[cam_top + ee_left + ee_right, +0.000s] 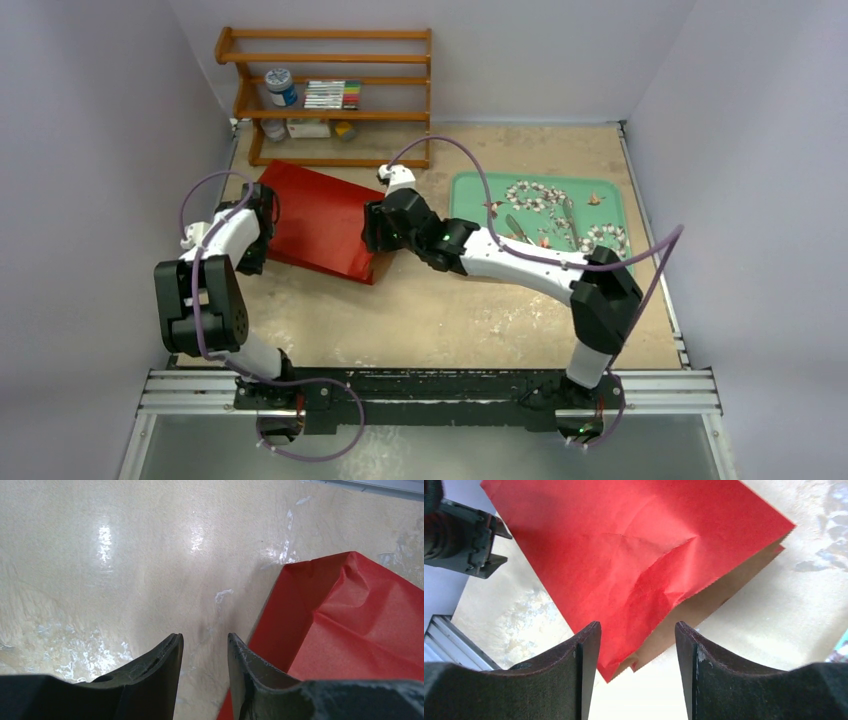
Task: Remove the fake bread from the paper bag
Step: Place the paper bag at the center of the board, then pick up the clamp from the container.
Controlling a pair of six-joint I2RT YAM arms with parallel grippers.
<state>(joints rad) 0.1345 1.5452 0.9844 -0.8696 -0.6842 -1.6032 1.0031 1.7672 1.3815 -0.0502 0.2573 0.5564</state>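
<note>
- Fake bread is not visible; I judge it is inside the paper bag (320,222), which lies flat toward the bench's far-left corner.
- Left gripper (205,641): narrowly parted, empty, just beside the bag's folded end.
- Right gripper (637,630): wider apart, empty, over the nearly flat mouth.
- My worry: I pinch both layers together, or drag the unheld bag.

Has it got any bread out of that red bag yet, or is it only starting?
Only starting. No bread shows outside the paper bag, which lies flat on the table. In hand: the right gripper, open, sits at the bag's brown-lined mouth; the left gripper, open, is beside its other end. Getting the bread out is all left to do.
</note>
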